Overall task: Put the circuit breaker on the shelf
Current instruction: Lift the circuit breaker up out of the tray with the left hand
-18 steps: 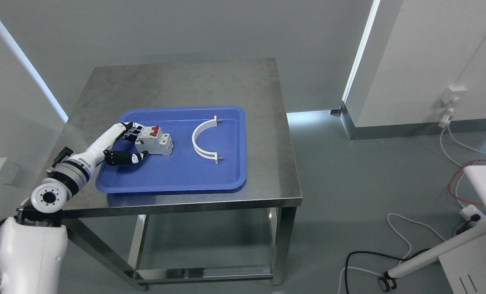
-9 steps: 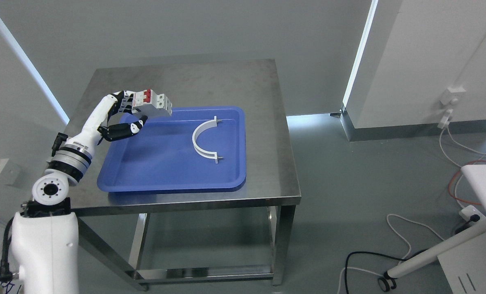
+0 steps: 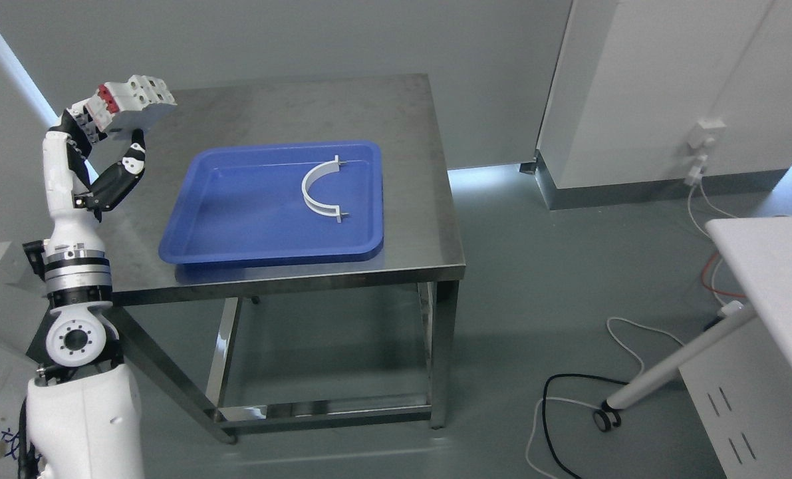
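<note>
The left hand (image 3: 103, 143) is raised high at the far left, off beyond the table (image 3: 289, 113) edge, its fingers pinching the circuit breaker (image 3: 133, 100) by its left end, thumb underneath. It looks a stiff, blocky plastic box, fairly light, with smooth sides that could slip; gripping across its flat faces seems safest. The blue tray (image 3: 236, 239) keeps only a white curved bracket (image 3: 317, 189).

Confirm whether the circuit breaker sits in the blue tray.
No: the left hand holds the white, red-switched circuit breaker above the steel table, beyond the blue plastic tray.
</note>
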Available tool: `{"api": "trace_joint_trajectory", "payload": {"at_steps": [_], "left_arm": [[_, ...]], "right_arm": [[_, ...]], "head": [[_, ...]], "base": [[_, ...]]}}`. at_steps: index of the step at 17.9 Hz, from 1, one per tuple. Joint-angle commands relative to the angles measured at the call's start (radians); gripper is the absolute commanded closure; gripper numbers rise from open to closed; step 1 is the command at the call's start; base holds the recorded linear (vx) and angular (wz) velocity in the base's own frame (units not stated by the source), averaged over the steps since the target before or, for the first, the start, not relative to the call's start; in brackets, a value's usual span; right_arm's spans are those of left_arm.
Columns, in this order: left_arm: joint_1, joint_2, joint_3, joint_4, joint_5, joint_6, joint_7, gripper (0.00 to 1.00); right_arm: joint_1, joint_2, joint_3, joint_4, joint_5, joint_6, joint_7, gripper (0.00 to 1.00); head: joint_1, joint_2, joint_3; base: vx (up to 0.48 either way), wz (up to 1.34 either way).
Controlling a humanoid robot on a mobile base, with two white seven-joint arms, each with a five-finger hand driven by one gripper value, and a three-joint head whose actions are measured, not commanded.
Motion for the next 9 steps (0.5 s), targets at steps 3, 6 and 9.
{"api": "trace_joint_trajectory", "payload": {"at_steps": [3, 6, 9], "left_arm": [[0.049, -0.03, 0.074, -0.173, 0.05, 0.029, 0.007, 0.77], [0.047, -0.03, 0.091, -0.175, 0.05, 0.035, 0.007, 0.77], [0.029, -0.03, 0.117, -0.175, 0.05, 0.064, 0.007, 0.77]], "right_arm": [[0.0, -0.017, 0.02, 0.0, 0.0, 0.031, -0.001, 0.0], [0.0, -0.017, 0.02, 0.0, 0.0, 0.031, -0.001, 0.0], [0.0, -0.017, 0.02, 0.0, -0.001, 0.031, -0.001, 0.0]], "head": [[0.0, 0.0, 0.0], [0.0, 0.0, 0.0], [0.0, 0.0, 0.0]], "base": [[-0.316, -0.43], [-0.264, -0.51], [-0.28, -0.3]]}}
